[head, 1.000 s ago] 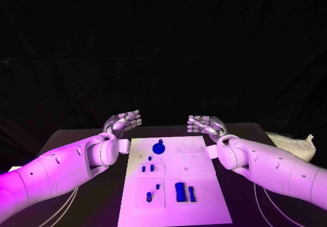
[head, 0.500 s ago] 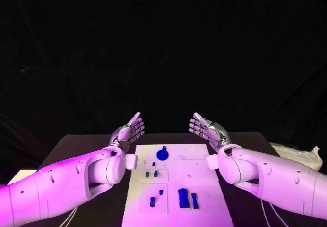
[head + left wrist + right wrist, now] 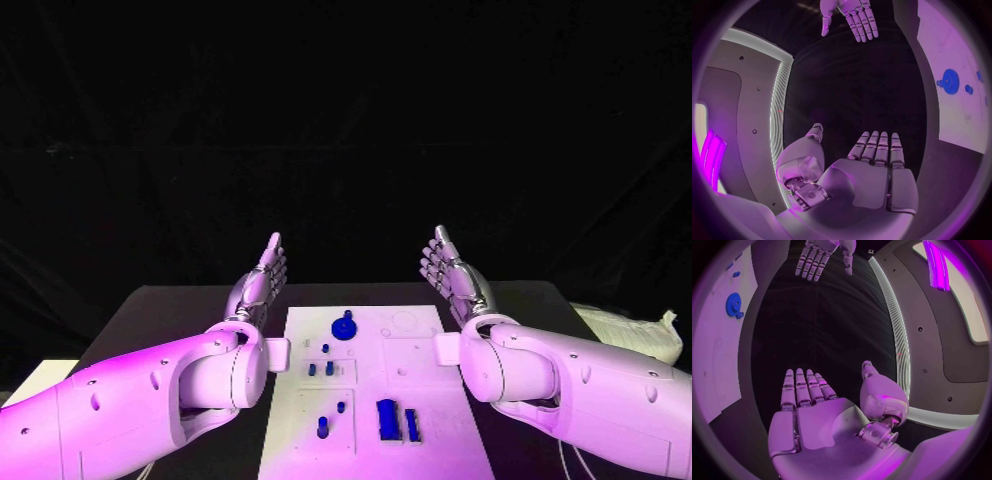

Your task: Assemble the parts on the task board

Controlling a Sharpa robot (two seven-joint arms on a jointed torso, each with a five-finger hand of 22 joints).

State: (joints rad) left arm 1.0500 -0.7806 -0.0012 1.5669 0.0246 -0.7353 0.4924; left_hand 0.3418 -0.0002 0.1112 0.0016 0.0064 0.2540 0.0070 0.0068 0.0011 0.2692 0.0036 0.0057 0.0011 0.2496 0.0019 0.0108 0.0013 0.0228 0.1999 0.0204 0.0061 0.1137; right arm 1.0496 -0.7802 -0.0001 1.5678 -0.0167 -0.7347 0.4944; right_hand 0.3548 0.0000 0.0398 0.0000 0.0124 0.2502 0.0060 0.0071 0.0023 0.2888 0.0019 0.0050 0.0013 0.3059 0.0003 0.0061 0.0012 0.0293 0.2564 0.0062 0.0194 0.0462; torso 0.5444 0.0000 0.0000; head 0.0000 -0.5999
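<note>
Raising since before, left hand and right hand straighten, empty.

A lab: black-draped table bearing a white task board.

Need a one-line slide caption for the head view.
Both arms raised with the left robot hand and right robot hand open, palms facing, above the task board and its blue parts.

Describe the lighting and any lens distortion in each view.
Head view: purple light washes the task board and both arms, and the backdrop is black. Left wrist view: a fisheye circle in a dark frame bends the board's edge past the open left hand. Right wrist view: the same curving, with a bright strip glaring beyond the right hand.
</note>
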